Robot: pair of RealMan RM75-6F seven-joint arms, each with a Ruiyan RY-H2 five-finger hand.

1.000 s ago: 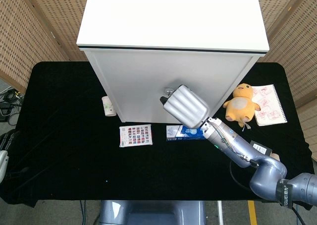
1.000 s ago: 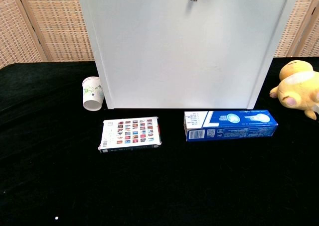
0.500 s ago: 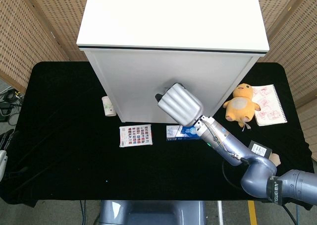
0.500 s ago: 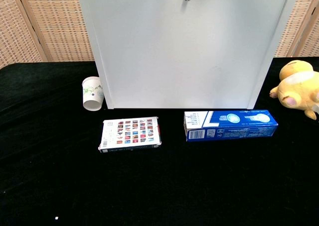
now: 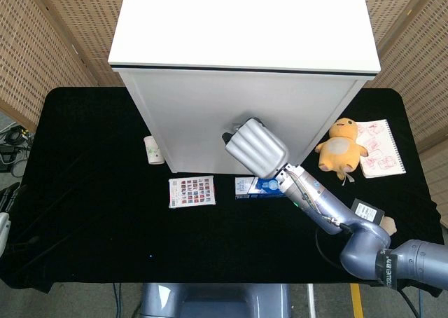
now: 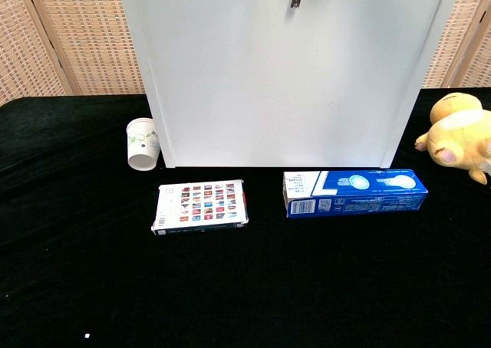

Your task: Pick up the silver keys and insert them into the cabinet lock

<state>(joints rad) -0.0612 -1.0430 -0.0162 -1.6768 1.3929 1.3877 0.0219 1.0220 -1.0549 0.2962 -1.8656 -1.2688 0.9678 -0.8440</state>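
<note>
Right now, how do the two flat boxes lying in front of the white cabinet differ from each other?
The blue box is long and narrow, while the box with coloured squares is shorter and wider. The blue box is blue and white with lamp pictures; the other is white with a grid of small pictures. The blue box lies further right. Both lie flat on the black cloth.

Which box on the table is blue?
The long box right of the one with little coloured squares is blue. It lies before the cabinet, near the yellow toy.
</note>
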